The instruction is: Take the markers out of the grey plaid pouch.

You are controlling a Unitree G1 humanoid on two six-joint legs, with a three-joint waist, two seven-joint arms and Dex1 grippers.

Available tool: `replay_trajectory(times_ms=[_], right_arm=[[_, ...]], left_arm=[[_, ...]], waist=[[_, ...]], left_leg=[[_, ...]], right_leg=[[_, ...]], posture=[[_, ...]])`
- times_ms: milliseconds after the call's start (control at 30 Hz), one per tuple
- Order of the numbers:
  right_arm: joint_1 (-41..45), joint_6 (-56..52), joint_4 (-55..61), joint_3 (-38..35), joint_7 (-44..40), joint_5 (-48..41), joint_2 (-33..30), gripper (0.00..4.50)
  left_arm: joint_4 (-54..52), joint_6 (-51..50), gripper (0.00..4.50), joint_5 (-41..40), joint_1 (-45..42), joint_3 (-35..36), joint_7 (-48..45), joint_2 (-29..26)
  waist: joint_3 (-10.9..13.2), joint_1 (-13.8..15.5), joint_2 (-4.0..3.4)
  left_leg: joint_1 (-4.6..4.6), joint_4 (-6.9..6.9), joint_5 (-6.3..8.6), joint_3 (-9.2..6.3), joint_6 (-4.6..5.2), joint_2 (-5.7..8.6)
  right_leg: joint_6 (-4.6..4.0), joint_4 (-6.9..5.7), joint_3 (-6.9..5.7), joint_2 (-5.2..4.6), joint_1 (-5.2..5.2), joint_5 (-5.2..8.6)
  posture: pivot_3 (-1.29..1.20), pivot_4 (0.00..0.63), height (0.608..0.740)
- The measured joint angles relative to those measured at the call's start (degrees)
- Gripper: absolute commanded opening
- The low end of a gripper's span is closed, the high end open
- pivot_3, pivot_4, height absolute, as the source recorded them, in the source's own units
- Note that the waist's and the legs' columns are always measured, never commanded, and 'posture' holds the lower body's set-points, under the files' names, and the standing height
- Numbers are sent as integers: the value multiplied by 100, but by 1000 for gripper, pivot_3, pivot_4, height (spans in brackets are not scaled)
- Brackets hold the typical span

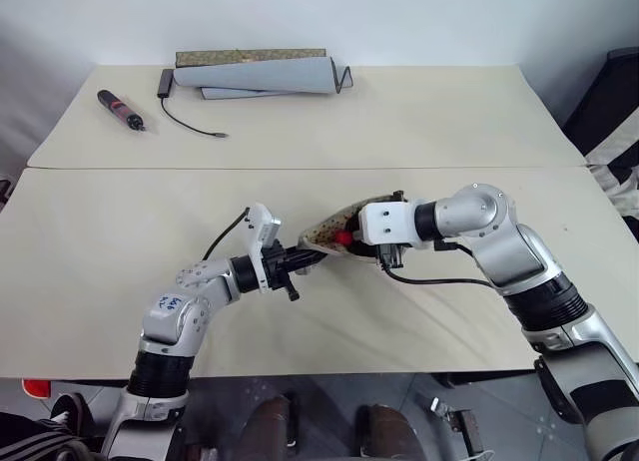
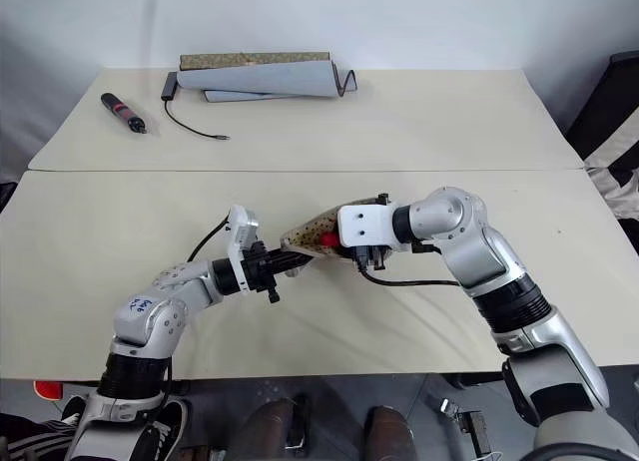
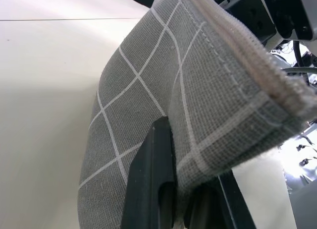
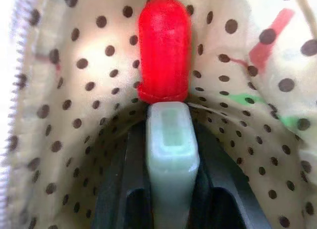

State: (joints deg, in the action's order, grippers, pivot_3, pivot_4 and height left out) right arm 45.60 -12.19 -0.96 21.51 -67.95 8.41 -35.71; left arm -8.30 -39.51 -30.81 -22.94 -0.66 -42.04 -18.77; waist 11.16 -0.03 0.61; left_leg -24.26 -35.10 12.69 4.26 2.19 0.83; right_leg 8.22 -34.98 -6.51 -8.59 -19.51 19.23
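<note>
The desk [image 1: 429, 122] is two pale tops butted along a seam running left to right, with wide bare room on both sides of the arms and along the near edge. At the far edge lies a rolled grey mat [image 1: 262, 76]; left of it, well apart, a black-and-red pen-like tool [image 1: 121, 110], and right at its left end a thin black cable [image 1: 185, 117].

Near the middle of the near top, the grey plaid pouch [image 3: 148, 100] is held up off the desk between the two arms, its mouth turned toward the right arm. The left gripper [image 1: 296, 260] has its jaws closed on the pouch's left end, pinching the fabric. The right gripper [image 4: 171, 189] reaches into the open mouth, against the spotted lining [image 4: 74, 90]; its jaws are closed around a pale green-white marker [image 4: 171, 159] with a red cap [image 4: 164, 48], inside the pouch.
</note>
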Motion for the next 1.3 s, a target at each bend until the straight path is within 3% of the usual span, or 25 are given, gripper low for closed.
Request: replay_trajectory(times_ms=[133, 433, 533, 667, 933, 1067, 1300], right_arm=[[-79, -44, 82, 4, 4, 13, -55, 3195], [-75, 128, 82, 36, 14, 100, -204, 3195], [-69, 144, 91, 35, -4, 94, -276, 2582], [-69, 217, 91, 35, -2, 125, -356, 1239], [-8, 247, 126, 35, -8, 166, -437, 1239], [37, 233, 130, -3, 17, 161, -437, 448], [54, -14, 173, -221, -76, -189, -435, 449]], left_arm=[[0, -1, 0, -2, 0, -16, 0, 2], [0, -1, 0, -25, 0, -38, -1, 1], [0, -1, 0, -31, 0, -39, 0, 1], [0, -1, 0, -33, -1, -39, 0, 1], [-1, -1, 0, -36, -2, -39, 0, 2], [-2, -1, 0, -36, -2, -39, 0, 1], [-11, 3, 0, -38, -2, -38, 1, 3]], waist=[[0, -3, 0], [0, 0, 0], [0, -1, 0], [0, -2, 0], [0, 1, 0], [0, 2, 0], [0, 5, 0]], left_leg=[[0, 0, 0, 0, -1, 0], [0, 0, 1, 0, -1, 0], [0, 0, 1, 0, -1, 0], [0, 0, 1, 0, -1, 0], [0, 0, 1, 1, -1, 0], [0, 0, 1, 1, -1, 0], [0, 0, 0, 0, 0, 0]], right_leg=[[0, 1, 0, 0, -1, 0], [0, 3, 0, 0, -1, 0], [0, 3, 1, 0, -1, 0], [0, 3, 1, 0, -1, 0], [0, 7, 1, -1, -1, 0], [0, 7, 1, -1, 0, 0], [0, 7, 0, -1, 0, 0]], posture=[[0, 150, 740], [0, 150, 740], [0, 150, 740], [0, 150, 740], [0, 150, 740], [0, 150, 740], [0, 150, 740]])
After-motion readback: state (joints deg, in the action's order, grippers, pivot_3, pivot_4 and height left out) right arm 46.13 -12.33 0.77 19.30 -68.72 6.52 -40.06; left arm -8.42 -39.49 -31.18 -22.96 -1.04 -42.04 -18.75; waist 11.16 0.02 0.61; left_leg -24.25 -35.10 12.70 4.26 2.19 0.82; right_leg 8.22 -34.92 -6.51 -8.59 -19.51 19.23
